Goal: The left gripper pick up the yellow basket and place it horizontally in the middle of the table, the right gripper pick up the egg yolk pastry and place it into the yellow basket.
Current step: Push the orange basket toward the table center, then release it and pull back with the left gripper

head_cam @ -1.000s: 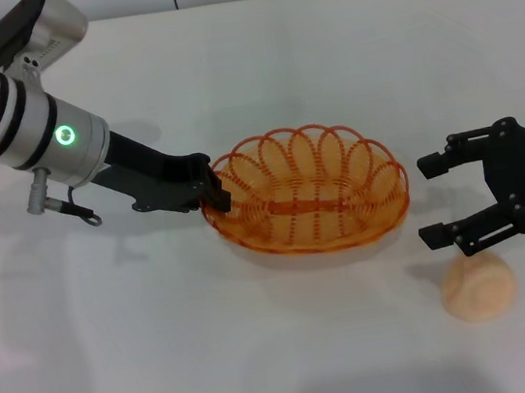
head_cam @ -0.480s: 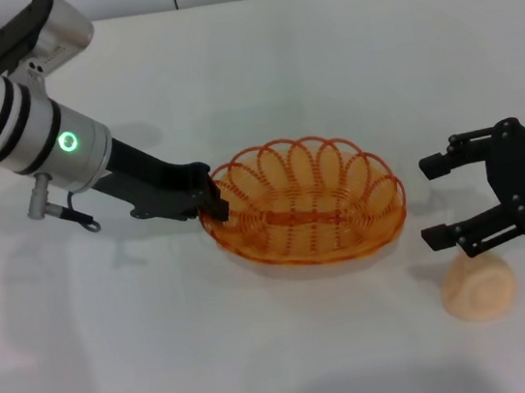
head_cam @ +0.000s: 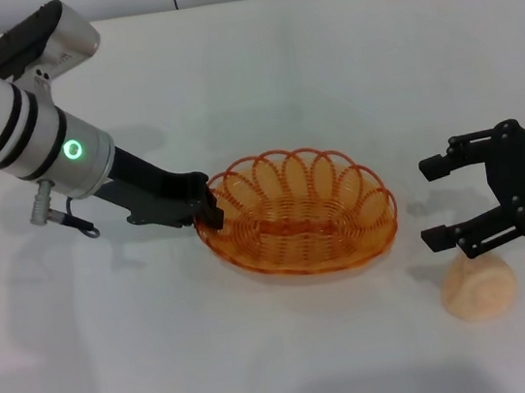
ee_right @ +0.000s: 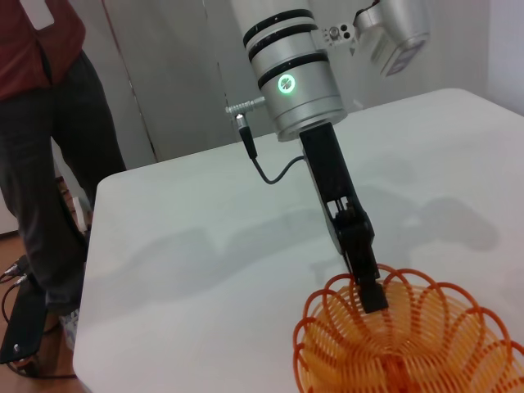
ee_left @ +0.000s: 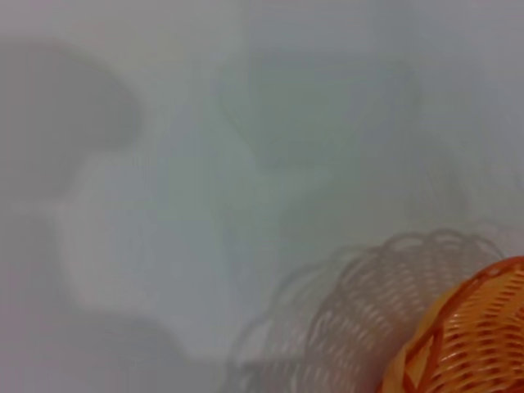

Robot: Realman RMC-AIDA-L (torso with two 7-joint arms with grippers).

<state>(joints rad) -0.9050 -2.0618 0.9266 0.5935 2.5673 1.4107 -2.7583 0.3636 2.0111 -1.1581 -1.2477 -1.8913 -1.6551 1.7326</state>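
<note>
The yellow basket [head_cam: 294,213] is an oval orange wire basket, lying level near the middle of the white table [head_cam: 255,70]. My left gripper [head_cam: 210,209] is shut on its left rim and holds it low over the table. The basket also shows in the left wrist view [ee_left: 467,344] and the right wrist view [ee_right: 409,340], where the left gripper [ee_right: 368,288] clamps the rim. My right gripper [head_cam: 427,204] is open and empty, right of the basket and just above the egg yolk pastry [head_cam: 478,286]. The pastry lies on the table at the front right.
A person in a red top [ee_right: 41,123] stands to the left of the table in the right wrist view. The table's edge [ee_right: 86,270] is near them. The basket's shadow [ee_left: 360,303] falls on the table beside it.
My left gripper has moved the basket slightly left and toward the front, lower over the table. The right gripper and the pastry have not moved.
</note>
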